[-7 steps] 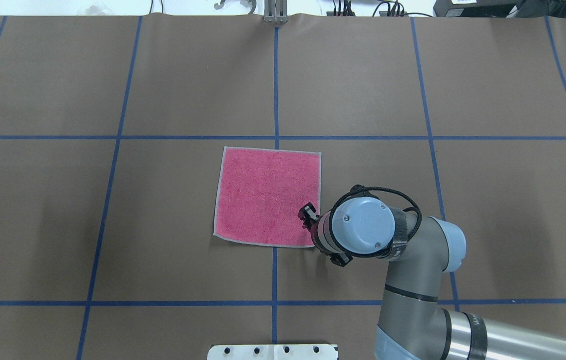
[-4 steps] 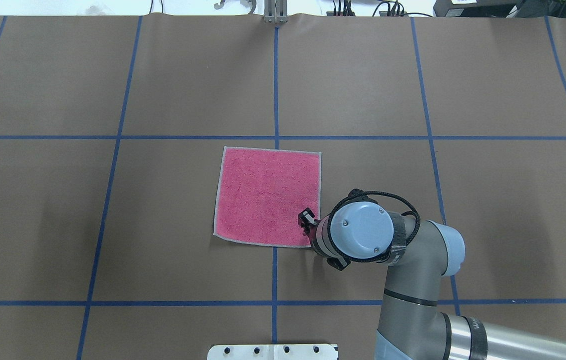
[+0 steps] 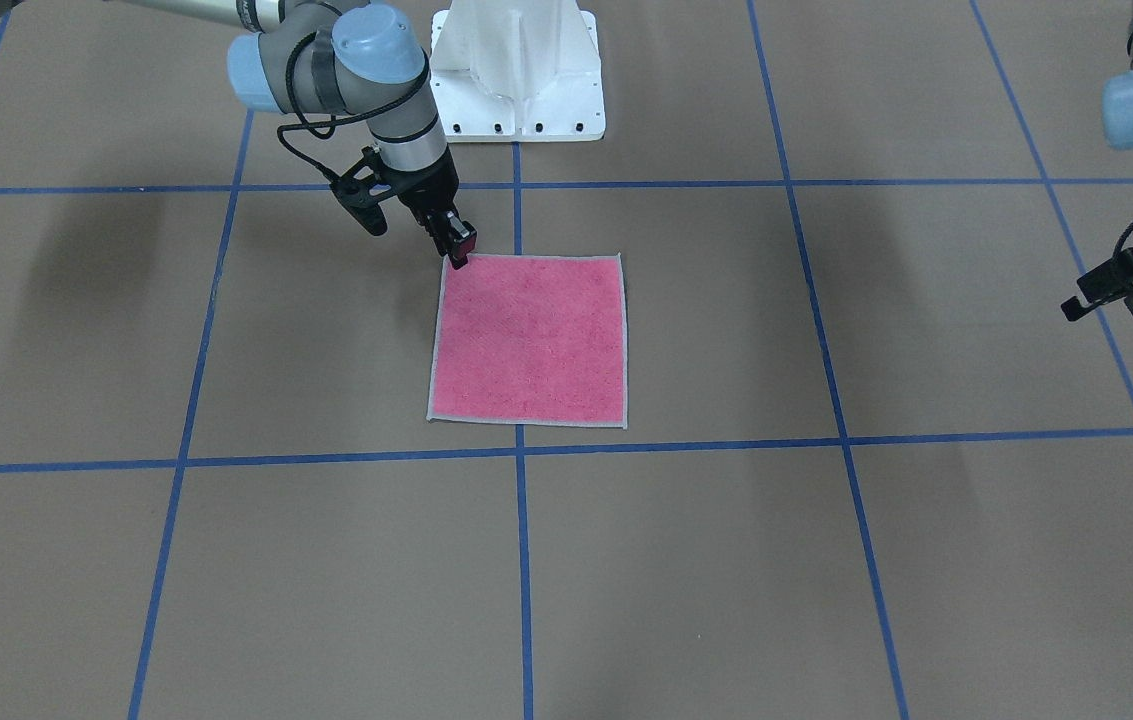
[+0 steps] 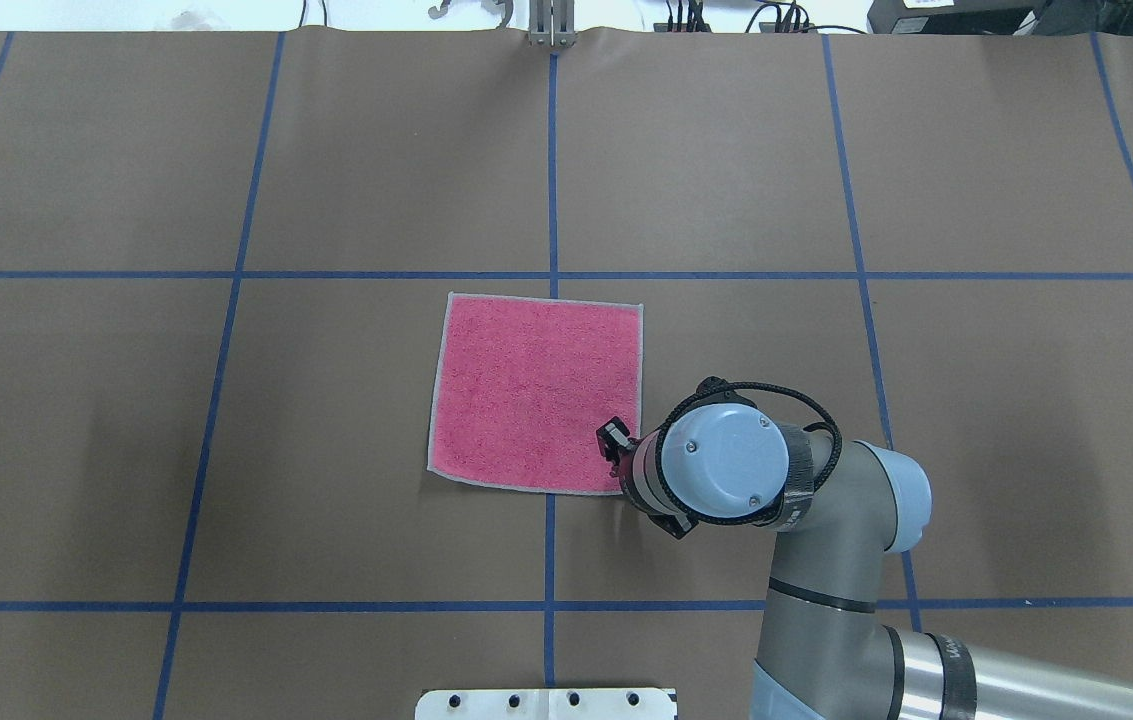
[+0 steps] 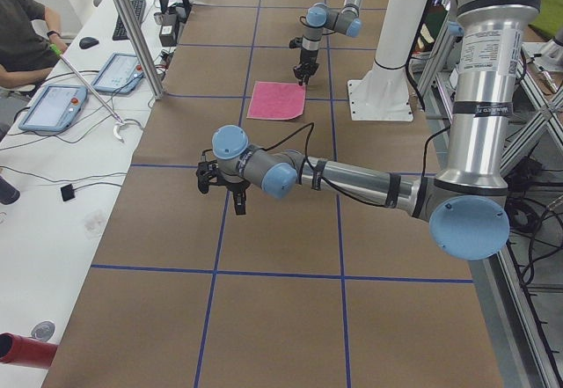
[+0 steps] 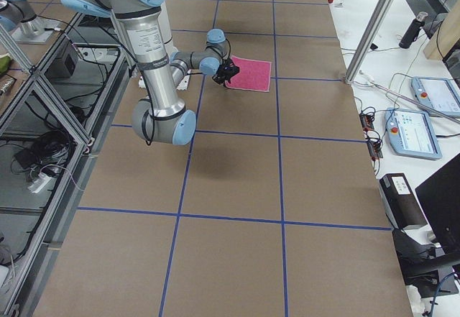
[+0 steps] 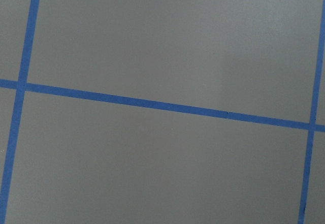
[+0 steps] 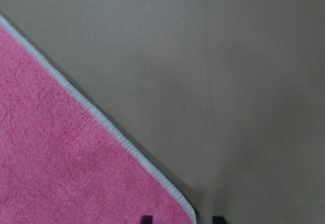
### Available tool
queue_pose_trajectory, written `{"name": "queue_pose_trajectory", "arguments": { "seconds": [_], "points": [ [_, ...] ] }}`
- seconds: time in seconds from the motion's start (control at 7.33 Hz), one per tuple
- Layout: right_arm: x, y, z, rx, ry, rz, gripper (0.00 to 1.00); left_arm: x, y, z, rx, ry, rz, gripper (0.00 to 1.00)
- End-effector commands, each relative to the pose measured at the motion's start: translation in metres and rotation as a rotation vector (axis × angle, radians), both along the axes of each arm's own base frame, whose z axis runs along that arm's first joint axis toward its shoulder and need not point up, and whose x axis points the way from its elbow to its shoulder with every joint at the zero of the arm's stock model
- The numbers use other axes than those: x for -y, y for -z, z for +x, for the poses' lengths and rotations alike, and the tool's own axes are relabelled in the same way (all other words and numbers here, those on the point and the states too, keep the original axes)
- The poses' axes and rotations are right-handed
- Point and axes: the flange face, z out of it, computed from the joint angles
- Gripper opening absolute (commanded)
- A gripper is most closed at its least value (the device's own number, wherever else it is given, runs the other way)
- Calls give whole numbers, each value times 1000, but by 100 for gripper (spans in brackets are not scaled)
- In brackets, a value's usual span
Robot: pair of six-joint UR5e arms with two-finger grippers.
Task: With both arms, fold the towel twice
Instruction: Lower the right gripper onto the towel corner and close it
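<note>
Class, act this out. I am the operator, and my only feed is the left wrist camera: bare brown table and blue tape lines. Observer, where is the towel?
Observer: The towel lies flat, pink face up, near the middle of the table.
Operator: Is an arm at it?
Observer: Yes. The right gripper is at the towel's corner nearest the robot, on its right side.
Operator: Has it gripped that corner?
Observer: Not yet. In the right wrist view its fingertips stand apart, and the corner lies flat between them.
</note>
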Motion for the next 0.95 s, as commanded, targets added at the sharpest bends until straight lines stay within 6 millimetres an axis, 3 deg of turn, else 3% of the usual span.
{"name": "queue_pose_trajectory", "arguments": {
  "seconds": [0.0, 0.27, 0.82],
  "points": [
    [0, 3, 2, 6, -3, 4, 29, 1, 2, 1, -1, 1, 2, 100],
    [-2, 5, 3, 11, -1, 6, 25, 2, 3, 1, -2, 1, 2, 100],
    [-3, 3, 3, 8, -1, 4, 2, 3, 4, 1, -3, 1, 5, 100]
  ]
}}
